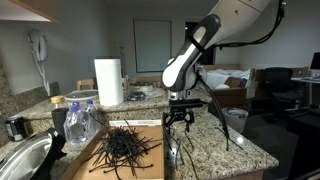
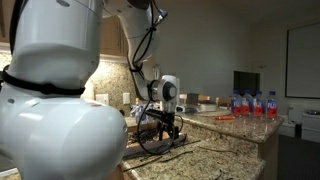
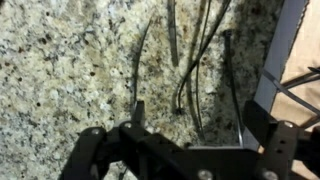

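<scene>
Black slender plastic cable ties (image 3: 172,35) lie at twelve o'clock from the wide-open pincer (image 3: 185,137), running lengthwise toward it on the speckled granite surface (image 3: 60,70).

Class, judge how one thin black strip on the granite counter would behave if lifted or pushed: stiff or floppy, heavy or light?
Probably springy rather than limp: the strips lie in gentle curves. Likely light, being thin. Lying flat on the smooth counter, one may slide and resist pinching.

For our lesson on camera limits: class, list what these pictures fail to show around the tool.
Tool behind the fingertips: cut off by wrist view's bottom edge.
</scene>
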{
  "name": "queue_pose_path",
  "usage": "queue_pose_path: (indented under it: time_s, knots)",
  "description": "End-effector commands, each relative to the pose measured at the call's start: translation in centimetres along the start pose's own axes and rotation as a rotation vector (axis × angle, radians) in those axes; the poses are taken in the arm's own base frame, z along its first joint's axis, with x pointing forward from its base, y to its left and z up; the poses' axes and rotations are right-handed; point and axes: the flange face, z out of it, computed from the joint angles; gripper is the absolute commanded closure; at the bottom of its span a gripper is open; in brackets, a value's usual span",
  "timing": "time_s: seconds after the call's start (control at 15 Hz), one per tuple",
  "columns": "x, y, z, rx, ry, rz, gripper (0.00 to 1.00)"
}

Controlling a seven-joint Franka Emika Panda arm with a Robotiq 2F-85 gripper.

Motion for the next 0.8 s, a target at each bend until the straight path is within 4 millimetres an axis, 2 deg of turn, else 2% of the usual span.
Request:
queue_pose_path:
  time_s: [0.0,0.2,0.33,0.73]
  knots:
    - [-0.6,1.0,2.9,-0.011,-0.020,0.037,0.00]
    - [-1.0,0.7,4.9,-0.011,-0.038,0.016,0.00]
    - [-0.9,0.0,5.4,0.005,-0.040,0.011,0.00]
    - [-0.5,-1.7,3.7,0.089,-0.015,0.031,0.00]
